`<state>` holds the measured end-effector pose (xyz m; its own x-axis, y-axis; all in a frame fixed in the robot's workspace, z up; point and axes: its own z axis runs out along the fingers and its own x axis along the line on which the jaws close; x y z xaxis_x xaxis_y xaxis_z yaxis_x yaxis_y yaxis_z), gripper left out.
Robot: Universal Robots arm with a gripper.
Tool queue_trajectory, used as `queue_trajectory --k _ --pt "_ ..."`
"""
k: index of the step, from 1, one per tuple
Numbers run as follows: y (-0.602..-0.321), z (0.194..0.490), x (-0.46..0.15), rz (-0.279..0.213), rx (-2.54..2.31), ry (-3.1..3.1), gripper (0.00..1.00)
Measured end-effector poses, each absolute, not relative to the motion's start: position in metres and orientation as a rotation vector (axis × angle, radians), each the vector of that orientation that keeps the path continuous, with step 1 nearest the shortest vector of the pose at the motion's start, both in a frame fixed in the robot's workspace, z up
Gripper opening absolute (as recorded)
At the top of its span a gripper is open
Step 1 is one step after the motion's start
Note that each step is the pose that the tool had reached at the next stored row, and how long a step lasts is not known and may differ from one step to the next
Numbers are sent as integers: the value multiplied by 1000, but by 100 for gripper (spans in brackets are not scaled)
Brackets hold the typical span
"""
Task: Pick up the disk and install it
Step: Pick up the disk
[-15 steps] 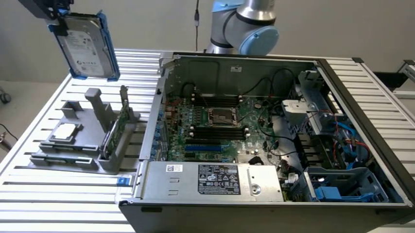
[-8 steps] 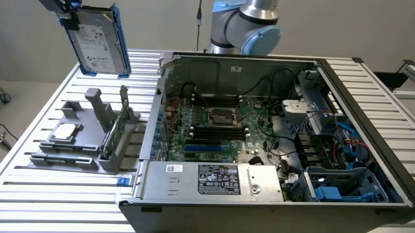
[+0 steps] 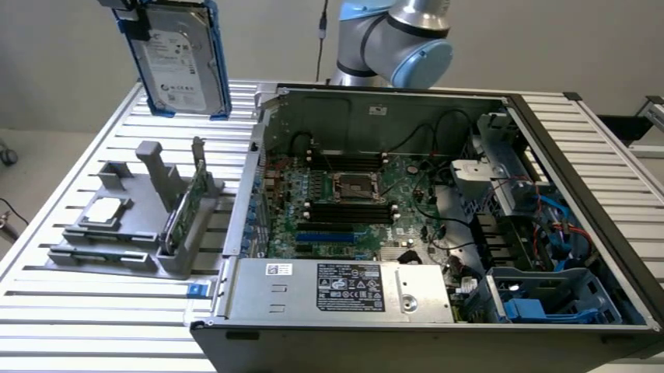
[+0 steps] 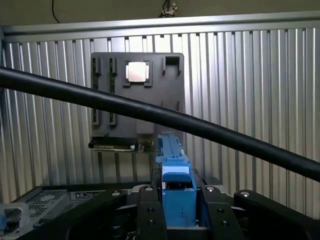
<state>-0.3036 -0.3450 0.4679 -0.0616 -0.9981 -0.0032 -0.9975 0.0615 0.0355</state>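
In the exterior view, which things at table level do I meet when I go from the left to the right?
Square silver chip → green circuit card → grey metal box with a label → blue plastic bay.

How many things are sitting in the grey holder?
2. A square silver chip lies flat toward the exterior view's left; a thin green card stands on edge nearer the computer case. Something small could hide behind the card.
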Motion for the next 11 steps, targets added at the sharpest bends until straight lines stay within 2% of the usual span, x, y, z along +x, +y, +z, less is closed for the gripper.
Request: queue_trajectory --k 11 --pt "-359 486 -254 -47 2137 -2273 33"
